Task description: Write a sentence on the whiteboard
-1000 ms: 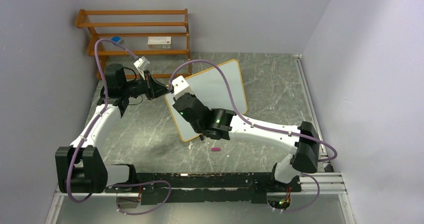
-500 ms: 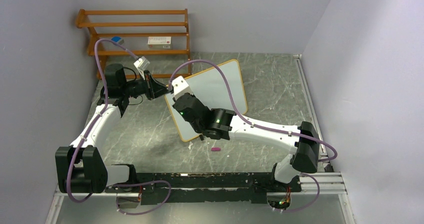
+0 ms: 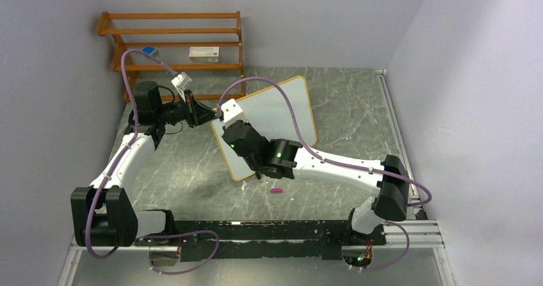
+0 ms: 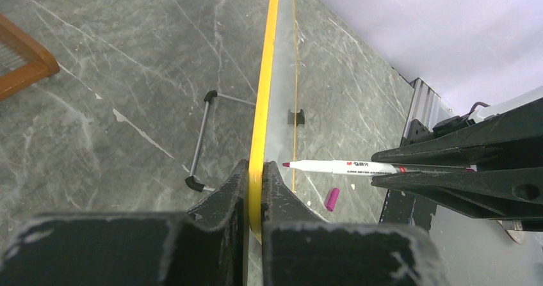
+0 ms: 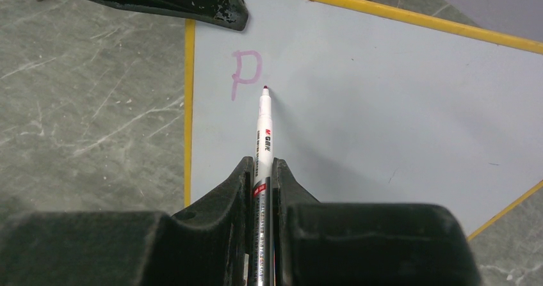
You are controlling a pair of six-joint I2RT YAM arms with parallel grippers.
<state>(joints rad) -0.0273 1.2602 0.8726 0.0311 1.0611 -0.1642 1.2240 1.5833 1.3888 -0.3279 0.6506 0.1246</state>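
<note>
The whiteboard stands tilted on the table, white with a yellow-wood frame. My left gripper is shut on the whiteboard's left edge. My right gripper is shut on a white marker that has a purple tip. The marker points at the board's face. Of the sentence, only a purple letter "P" shows, near the board's upper left corner. The marker's tip sits just right of the "P", at or very near the surface; I cannot tell if it touches.
The marker's purple cap lies on the table in front of the board. A wire stand props the board from behind. A wooden shelf rack with a small box stands at the back left. Walls close in on both sides.
</note>
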